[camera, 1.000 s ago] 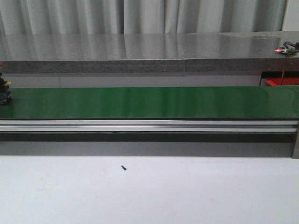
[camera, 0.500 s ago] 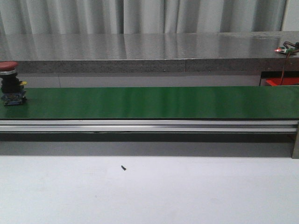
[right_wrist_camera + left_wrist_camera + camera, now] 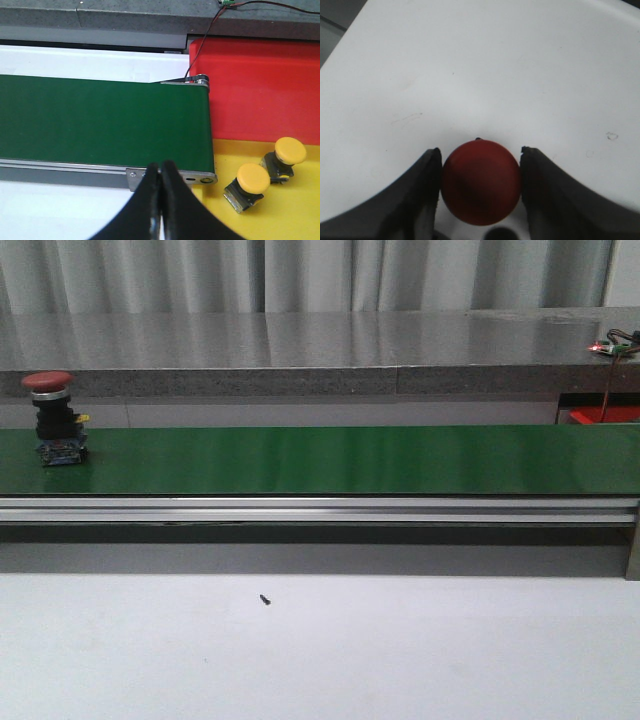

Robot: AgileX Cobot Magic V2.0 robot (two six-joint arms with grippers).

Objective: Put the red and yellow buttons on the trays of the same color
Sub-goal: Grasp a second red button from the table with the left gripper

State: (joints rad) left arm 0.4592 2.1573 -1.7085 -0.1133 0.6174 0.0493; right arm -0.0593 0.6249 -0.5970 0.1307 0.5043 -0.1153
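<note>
Left claw [image 3: 480, 187] is clamped on a round red-capped button [image 3: 481, 181] over the white surface [image 3: 485, 75], right claw [image 3: 160, 200] pinched together empty, so I'd guess the red plastic tray [image 3: 260, 90] comes next.

A green conveyor belt [image 3: 340, 460] ran across the white table [image 3: 400, 650] — behind it stood a grey counter [image 3: 300, 340] (curtains beyond).
</note>
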